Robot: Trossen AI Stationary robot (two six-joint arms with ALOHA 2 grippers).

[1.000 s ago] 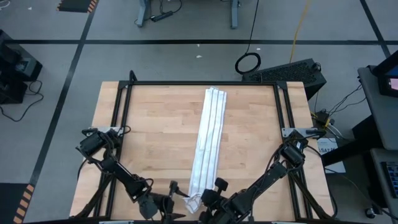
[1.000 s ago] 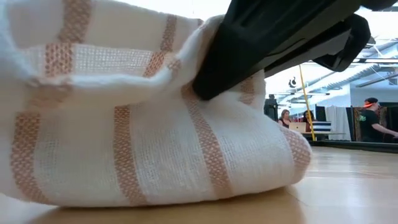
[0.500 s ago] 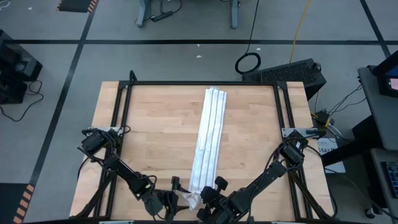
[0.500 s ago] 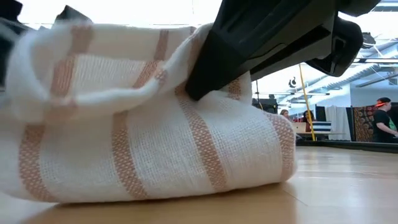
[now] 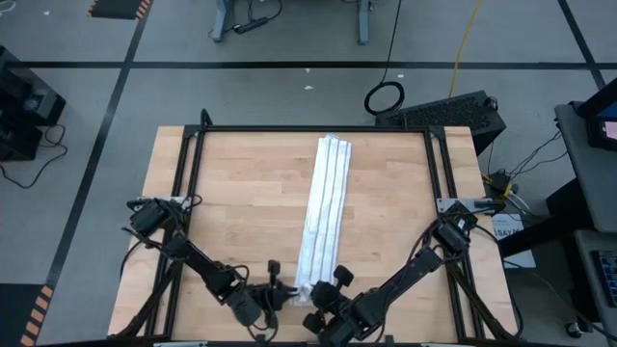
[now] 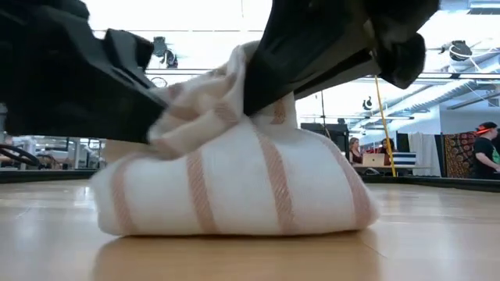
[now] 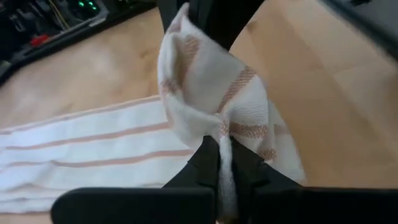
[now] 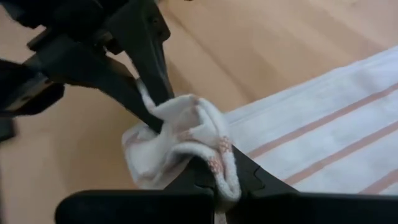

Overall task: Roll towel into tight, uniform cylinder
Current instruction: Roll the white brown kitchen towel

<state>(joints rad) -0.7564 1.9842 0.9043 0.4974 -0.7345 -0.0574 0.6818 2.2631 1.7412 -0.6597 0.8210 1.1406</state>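
The white towel [image 5: 323, 212] with thin stripes lies folded into a long narrow strip, running from the table's far edge toward the near edge. Its near end [image 6: 234, 187] is bunched into a loose lump that rests on the wood. My left gripper [image 5: 281, 299] is shut on the lump's left side. My right gripper [image 5: 316, 301] is shut on its right side. The two grippers stand close together at the table's near edge. My left gripper pinches a gathered fold of the towel's near end [image 7: 227, 127] between its two fingers, coming at it slanting from the table's near left. The cloth bulges beyond the fingertips, slack, with the lump's underside on the table. My right gripper pinches a folded-over edge of the same near end [image 8: 217, 152] between its two fingers, slanting down from the near right. Several layers are gathered there. The lump sits on the table and the strip beyond it lies flat.
Black metal frame rails [image 5: 193, 193] run along the table's left, right and far sides. Bare wood [image 5: 241, 202] lies on both sides of the strip. People [image 6: 478, 152] show in the room beyond the table.
My left gripper has gone toward the table's right edge, up to the towel's near end beside my right gripper. The near end has been gathered and pulled up into a narrower, taller lump, a little farther from the near edge. The rest of the strip has stayed flat.
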